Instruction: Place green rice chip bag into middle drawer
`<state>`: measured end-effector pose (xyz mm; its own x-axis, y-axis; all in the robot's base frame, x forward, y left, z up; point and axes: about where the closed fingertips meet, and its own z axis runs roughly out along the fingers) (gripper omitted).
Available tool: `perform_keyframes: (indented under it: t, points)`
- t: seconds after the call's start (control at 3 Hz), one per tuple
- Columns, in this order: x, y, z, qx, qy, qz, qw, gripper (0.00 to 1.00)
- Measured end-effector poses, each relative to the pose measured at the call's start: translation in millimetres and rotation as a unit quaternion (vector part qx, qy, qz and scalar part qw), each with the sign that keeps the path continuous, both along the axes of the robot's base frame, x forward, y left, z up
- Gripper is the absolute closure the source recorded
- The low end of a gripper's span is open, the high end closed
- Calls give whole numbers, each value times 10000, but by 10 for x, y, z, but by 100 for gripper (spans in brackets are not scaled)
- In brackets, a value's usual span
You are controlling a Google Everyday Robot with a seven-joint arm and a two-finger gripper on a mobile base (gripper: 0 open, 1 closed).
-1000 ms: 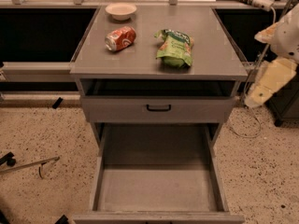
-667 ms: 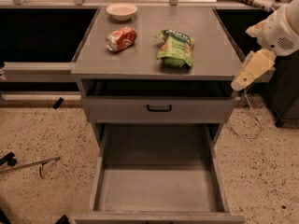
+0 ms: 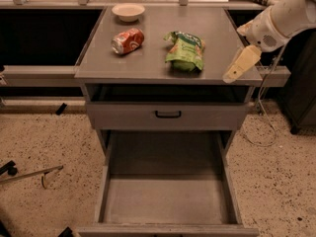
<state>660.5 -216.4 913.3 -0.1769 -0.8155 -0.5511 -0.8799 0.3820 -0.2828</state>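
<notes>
warm, dim light from above; the end effector at the right edge of the tabletop looks pale.

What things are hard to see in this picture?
Camera view:
- Closed drawer: its own front hides the inside.
- Dark slot under the cabinet top: shadow hides what is in it.
- Open middle drawer: front cut off by the bottom edge.
- Arm behind the hand, right of the green rice chip bag: cut off by the right edge.
- Bag's print: too small to read.
</notes>
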Motion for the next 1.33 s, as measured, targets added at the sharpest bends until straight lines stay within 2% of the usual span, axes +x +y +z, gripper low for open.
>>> perform_keyframes:
  t: [0.67,1.0,1.33]
  points:
    - [461,817,-266,521,22,545,9971,0]
    - [637,1168,-359,749,-11,702,9947,0]
    - [725,1401,-481,790,-21,744,9941,0]
